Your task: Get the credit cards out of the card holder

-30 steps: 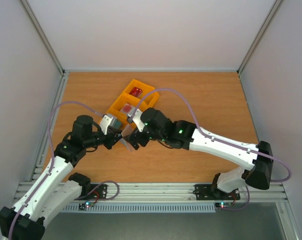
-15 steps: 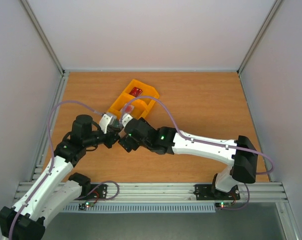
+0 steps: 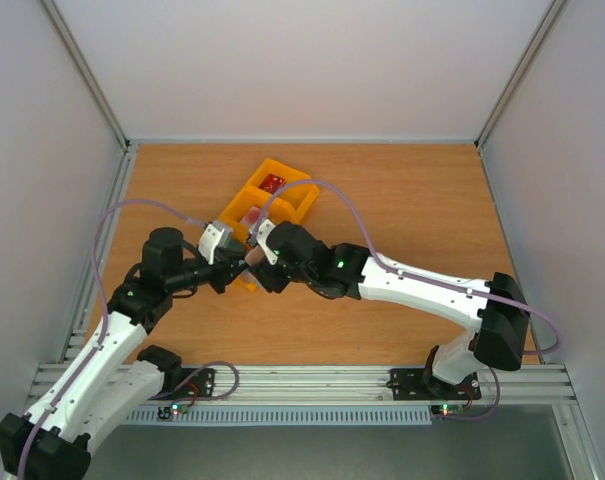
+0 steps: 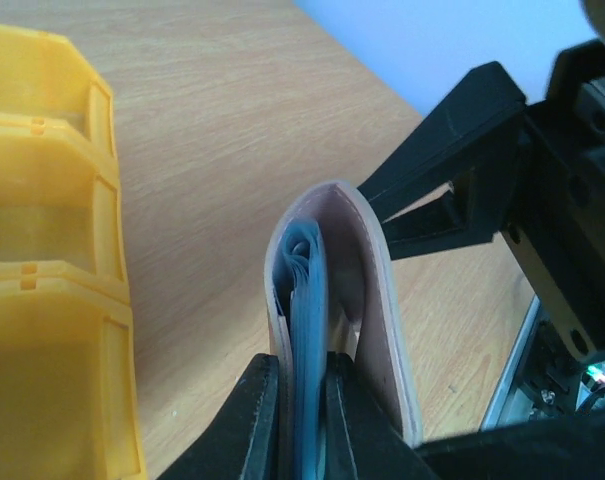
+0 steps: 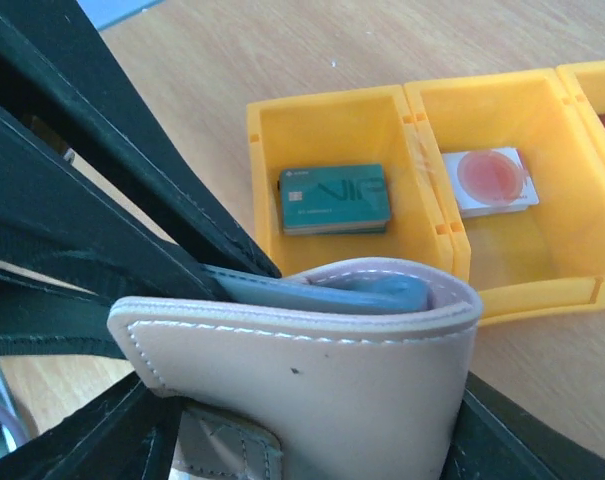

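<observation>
- Left gripper [image 4: 302,385]: we find its jaws pressed nearly together, pinching the card holder [image 4: 380,300].
- Its fingers [image 4: 252,425] clamp one taupe leaf together with the pale blue-grey pocket panel. The other taupe leaf curves free along the right side of the grip.
- Card holder: it sits between the two grippers, near the yellow tray [image 5: 432,190]. It is bent into a narrow arch, with the fold at the end away from the left fingers.
- Right gripper [image 4: 394,212]: its jaws stand apart with a clear gap. Its fingers [image 4: 452,130] come in from the side opposite the left gripper.
- In the right wrist view the free taupe leaf lies between the right fingers. We cannot tell whether the pads press on it.
- Yellow tray: it rests on the wooden table [image 3: 412,200], behind the grippers in the top view. Its three compartments run in a row.
- Teal card [image 5: 334,198]: it lies flat in the end compartment nearest the holder.
- Whitish-pink card [image 5: 492,178]: it lies flat in the middle compartment, red blotch upward.
- Dark red card [image 3: 273,182]: it lies in the far end compartment.
- All three cards lie apart from the holder.
- Obstruction: in the top view the right arm's wrist and its lilac cable [image 3: 322,186] cross over the tray. They hide the near compartment from that camera.
</observation>
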You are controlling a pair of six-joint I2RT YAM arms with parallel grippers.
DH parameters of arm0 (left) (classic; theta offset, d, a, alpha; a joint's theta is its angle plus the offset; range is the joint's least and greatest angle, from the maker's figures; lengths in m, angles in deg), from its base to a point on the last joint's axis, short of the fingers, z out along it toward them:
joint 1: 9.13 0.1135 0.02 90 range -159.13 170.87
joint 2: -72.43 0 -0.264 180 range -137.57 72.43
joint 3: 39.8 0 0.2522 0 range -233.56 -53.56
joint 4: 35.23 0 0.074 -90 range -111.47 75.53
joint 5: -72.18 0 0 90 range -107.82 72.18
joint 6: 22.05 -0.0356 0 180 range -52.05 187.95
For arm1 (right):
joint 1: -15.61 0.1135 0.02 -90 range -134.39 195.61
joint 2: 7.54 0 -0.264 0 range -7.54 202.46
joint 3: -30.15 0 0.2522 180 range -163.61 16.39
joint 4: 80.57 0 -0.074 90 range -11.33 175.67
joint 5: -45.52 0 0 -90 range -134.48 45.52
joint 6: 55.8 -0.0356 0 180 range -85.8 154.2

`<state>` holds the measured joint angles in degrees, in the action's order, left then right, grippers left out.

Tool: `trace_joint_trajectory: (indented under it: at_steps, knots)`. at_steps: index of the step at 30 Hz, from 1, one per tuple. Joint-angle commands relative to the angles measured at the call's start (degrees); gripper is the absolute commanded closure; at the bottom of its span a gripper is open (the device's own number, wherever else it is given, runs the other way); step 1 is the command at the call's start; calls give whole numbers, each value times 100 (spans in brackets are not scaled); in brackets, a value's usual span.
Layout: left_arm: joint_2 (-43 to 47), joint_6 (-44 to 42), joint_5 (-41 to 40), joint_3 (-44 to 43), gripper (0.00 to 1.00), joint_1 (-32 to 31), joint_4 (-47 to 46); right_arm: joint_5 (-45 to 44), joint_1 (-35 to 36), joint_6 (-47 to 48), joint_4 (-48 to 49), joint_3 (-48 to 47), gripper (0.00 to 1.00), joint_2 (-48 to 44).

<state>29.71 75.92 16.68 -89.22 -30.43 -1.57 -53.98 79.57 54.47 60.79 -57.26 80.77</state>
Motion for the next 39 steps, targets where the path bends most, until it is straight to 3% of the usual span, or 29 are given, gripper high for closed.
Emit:
trace_joint_trajectory:
  at_steps: [1, 5, 11, 13, 15, 16, 21, 22, 23, 24, 26, 32, 36, 39]
  knots:
    - [112, -140, 699, -74, 100, -59, -57, 16, -455, 246, -119, 119, 37, -270]
    - [99, -228, 708, -64, 100, -59, 4, 559, -595, 440, -200, 167, 46, -411]
    - [143, -394, 1105, -77, 100, -59, -28, 1622, -911, 714, -117, 337, 69, -613]
    - [144, -479, 1165, -77, 100, -59, 19, 2017, -986, 764, -105, 403, 79, -735]
    - [149, -488, 1315, -60, 100, -59, -4, 2233, -1043, 789, -119, 468, 96, -851]
    - [148, -462, 1515, -46, 100, -59, -78, 2303, -1081, 775, -136, 506, 98, -911]
    - [208, -180, 2325, 3, 98, -59, -591, 3141, -1450, 616, 59, 824, 99, -1503]
    - [240, -125, 2450, 5, 87, -59, -703, 3464, -1562, 558, 257, 930, 99, -1681]
    - [272, -72, 2542, 11, 66, -59, -831, 3813, -1685, 495, 429, 1024, 99, -1859]
    - [313, -35, 2615, 22, 51, -59, -946, 4236, -1835, 435, 592, 1111, 99, -2081]
    - [405, 23, 2682, 36, 38, -59, -1161, 4780, -2016, 355, 768, 1202, 99, -2355]
    - [689, -90, 2701, -21, 32, -59, -1723, 5772, -2211, 346, 945, 1212, 99, -2927]
    - [675, 123, 2331, -86, 34, -59, -2224, 6265, -2207, 95, 1271, 1151, 99, -2917]
    - [689, 203, 2588, -85, 37, -61, -2540, 6471, -2206, -53, 1516, 1125, 99, -2792]
